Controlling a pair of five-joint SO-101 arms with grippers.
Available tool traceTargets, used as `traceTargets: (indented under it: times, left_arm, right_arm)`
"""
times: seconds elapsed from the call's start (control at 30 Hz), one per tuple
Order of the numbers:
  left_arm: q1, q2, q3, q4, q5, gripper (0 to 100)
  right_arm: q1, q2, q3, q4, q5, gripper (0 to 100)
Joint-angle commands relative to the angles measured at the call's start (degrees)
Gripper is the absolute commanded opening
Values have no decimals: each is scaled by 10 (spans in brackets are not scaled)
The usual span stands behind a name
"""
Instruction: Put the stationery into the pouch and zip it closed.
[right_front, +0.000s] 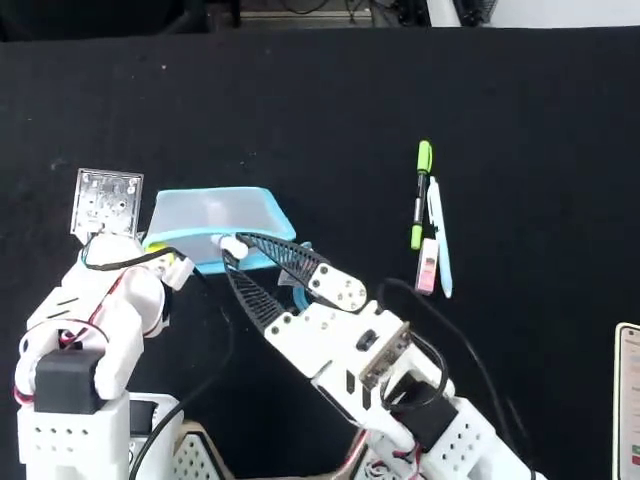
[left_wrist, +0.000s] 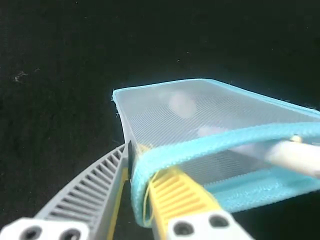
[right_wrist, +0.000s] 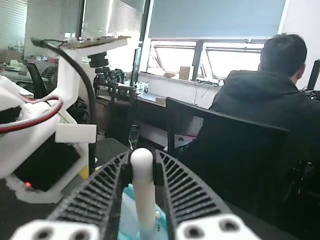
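High view shows the black counter (right_front: 320, 100) with the pouch (right_front: 215, 215), made of pale translucent mesh with a light blue rim, lying in front of the two arms with its mouth open toward them. The left gripper (right_front: 170, 262) is at the left corner of this mouth. In the left wrist view its grey finger and its yellow finger are closed on the blue rim, one on each side of the fabric, so it is gripping the pouch by the edge. The right gripper (right_front: 235, 250), with black ribbed fingers, is at the mouth of the pouch, just beside the left one. It is closed on a white pen (right_front: 232, 243), which stands between the two fingers in the right wrist view. In the left wrist view the tip of this pen has passed under the blue rim into the opening, and the zip is not closed. Some pale shapes show through the mesh, but I cannot tell what they are. Well apart from the pouch, to the right on the counter, three more pieces of stationery lie close together: a green highlighter (right_front: 422, 195), a light blue pen (right_front: 440, 240) and a small pink and white item (right_front: 428, 266).
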Motion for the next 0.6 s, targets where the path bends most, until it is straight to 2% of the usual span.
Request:
traceTargets:
  times: [0.0, 0.13, 0.27, 0.43, 0.57]
  left_arm:
    - [-7, -4, -7, 2, -6, 30]
    - [-7, -4, -7, 2, -6, 30]
    - [-7, -4, -7, 2, -6, 30]
    - [-7, -4, -7, 2, -6, 30]
    - [-7, -4, -7, 2, -6, 30]
  right_arm:
    - [-24, 5, -15, 53, 2, 46]
    - [-71, 5, -37, 114, 1, 133]
    - [-73, 0, -54, 129, 4, 126]
    - [-28, 0, -119, 135, 2, 103]
    - [44, 0, -233, 251, 1, 103]
